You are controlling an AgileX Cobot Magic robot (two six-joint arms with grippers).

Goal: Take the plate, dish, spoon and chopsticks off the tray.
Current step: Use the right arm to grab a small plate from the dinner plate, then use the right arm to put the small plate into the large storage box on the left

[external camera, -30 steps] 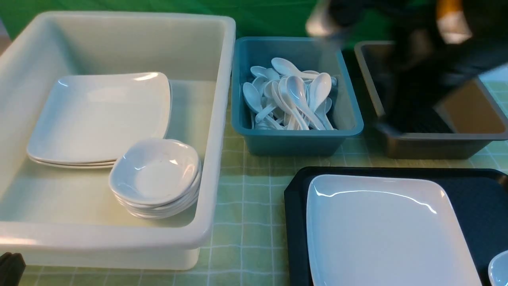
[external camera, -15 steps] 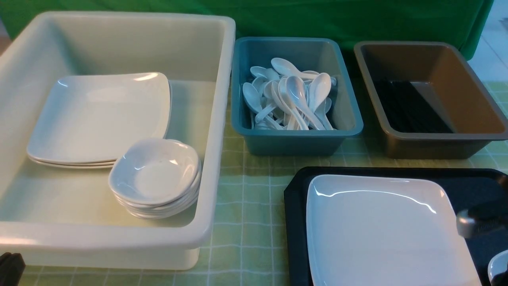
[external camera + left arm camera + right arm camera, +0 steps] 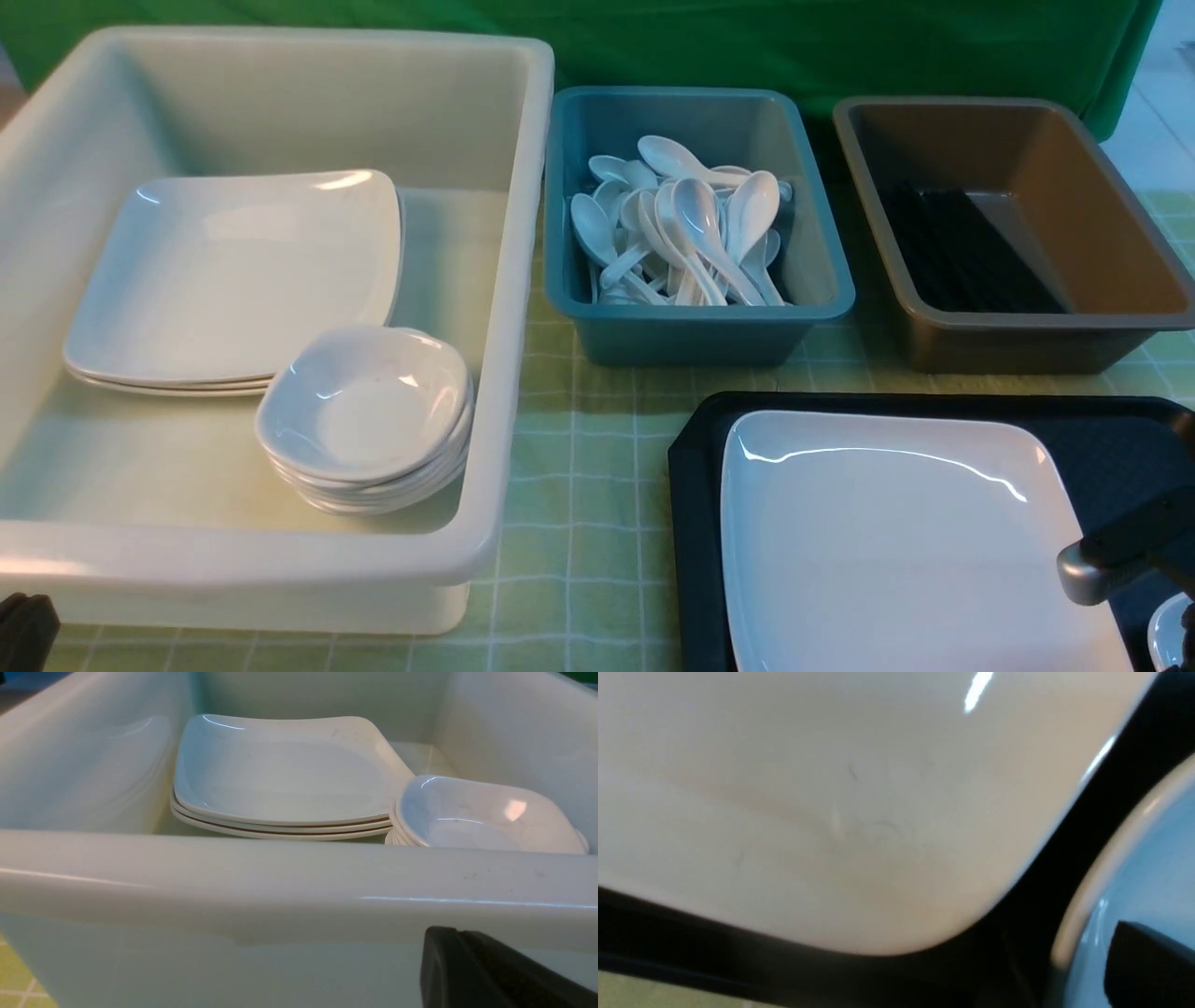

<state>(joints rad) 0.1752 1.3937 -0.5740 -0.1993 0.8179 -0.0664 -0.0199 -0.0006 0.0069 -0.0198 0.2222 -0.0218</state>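
A large white plate (image 3: 896, 541) lies on the black tray (image 3: 695, 523) at the near right. The small white dish (image 3: 1172, 635) peeks in at the tray's right corner. My right arm (image 3: 1120, 546) reaches in low over that corner. In the right wrist view my right gripper (image 3: 1069, 970) is open: one finger (image 3: 1148, 961) hangs over the dish (image 3: 1153, 849), the other is a dim shape over the tray (image 3: 1069, 872) beside the plate (image 3: 831, 812). My left gripper (image 3: 448, 938) is shut, empty, in front of the white tub's near wall. No spoon or chopsticks show on the tray.
The white tub (image 3: 504, 280) at left holds stacked plates (image 3: 233, 271) and stacked dishes (image 3: 364, 411). A teal tub (image 3: 691, 327) holds several white spoons. A brown tub (image 3: 1102, 215) holds black chopsticks (image 3: 962, 247). Green checked cloth covers the table.
My right arm has swung from above the brown tub down to the tray's right corner by the dish, and its jaws have come apart. The left arm has stayed still.
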